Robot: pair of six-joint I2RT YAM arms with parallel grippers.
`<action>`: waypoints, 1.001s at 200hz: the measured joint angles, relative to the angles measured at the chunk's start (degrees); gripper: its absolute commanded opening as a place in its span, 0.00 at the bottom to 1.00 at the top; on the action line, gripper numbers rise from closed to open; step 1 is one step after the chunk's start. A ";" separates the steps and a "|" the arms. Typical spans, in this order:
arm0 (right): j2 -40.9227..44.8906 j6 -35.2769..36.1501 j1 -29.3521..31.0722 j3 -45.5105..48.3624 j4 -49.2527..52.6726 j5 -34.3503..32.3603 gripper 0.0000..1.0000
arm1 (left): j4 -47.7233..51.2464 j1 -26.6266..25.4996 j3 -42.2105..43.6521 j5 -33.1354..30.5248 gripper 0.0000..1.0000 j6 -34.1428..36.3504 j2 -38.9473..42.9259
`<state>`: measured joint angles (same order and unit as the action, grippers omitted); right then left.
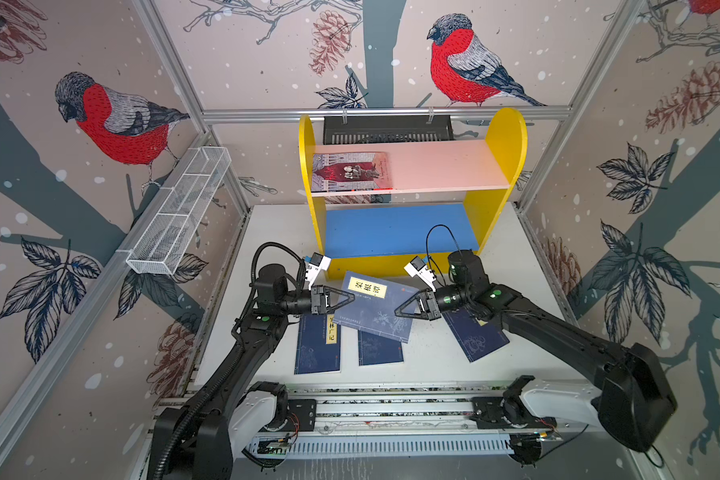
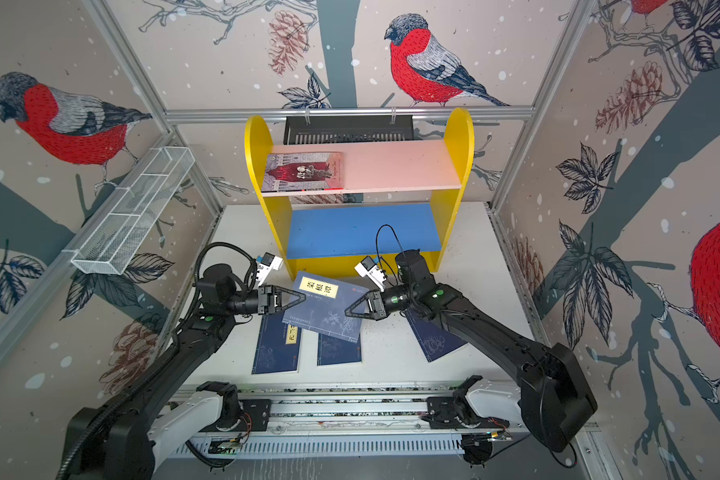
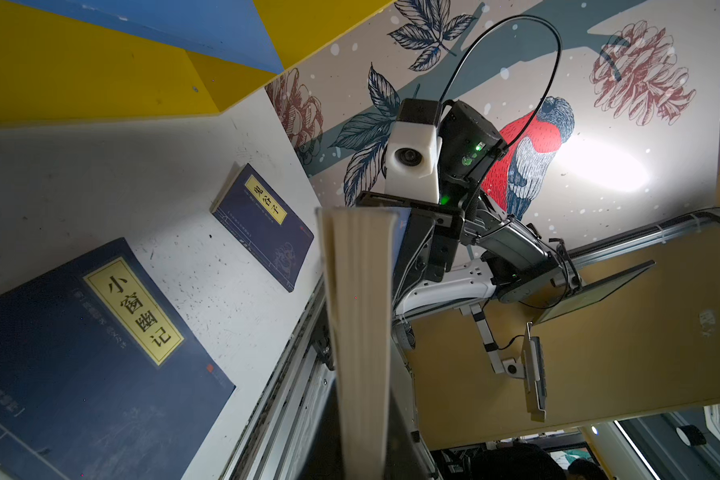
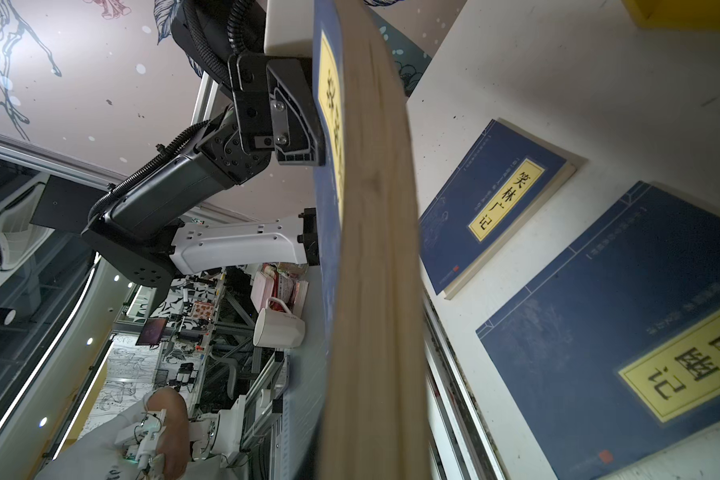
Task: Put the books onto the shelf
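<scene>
Left gripper (image 1: 349, 298) and right gripper (image 1: 399, 311) each pinched opposite edges of one navy book (image 1: 373, 311); the shelf (image 1: 506, 137) stood just beyond them.

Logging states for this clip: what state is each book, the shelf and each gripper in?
Raised navy blue paperback with yellow label: off the table, held at both side edges.
Left gripper: shut on that paperback.
Right gripper: shut on that paperback.
Three navy blue paperbacks: flat on the white table.
Grey-lilac illustrated paperback: flat on the pink upper board.
Yellow-sided two-tier shelf: upright.
</scene>
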<state>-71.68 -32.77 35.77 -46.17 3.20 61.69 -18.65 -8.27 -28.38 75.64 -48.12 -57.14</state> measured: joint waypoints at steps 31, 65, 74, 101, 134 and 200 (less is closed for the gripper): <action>-2.54 -1.01 -0.98 0.68 -2.99 -1.40 0.42 | -2.05 -0.17 -0.31 -1.57 0.00 -1.64 -0.20; -1.66 -5.05 -2.19 4.57 -9.14 -4.31 0.48 | -1.77 -0.15 -3.45 -5.44 0.00 -1.42 -2.51; -0.66 -6.71 -2.54 6.47 -11.32 -4.83 0.48 | -1.77 -0.15 -4.13 -5.97 0.00 -1.40 -3.34; 2.99 -12.04 -2.82 11.43 -19.10 -7.02 0.48 | -1.88 -0.13 -4.70 -7.30 0.00 -2.14 -4.81; 4.11 -19.80 -2.93 16.09 -31.50 -9.05 0.47 | -4.46 0.02 -3.72 -8.13 0.00 -5.46 -5.18; 0.35 -26.23 -2.84 16.31 -44.02 -9.55 0.32 | -12.79 0.66 -1.53 -8.11 0.00 -12.61 -5.62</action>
<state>-71.33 -59.00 32.93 -29.87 -40.82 52.14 -31.44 -7.62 -29.91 67.53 -60.73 -62.76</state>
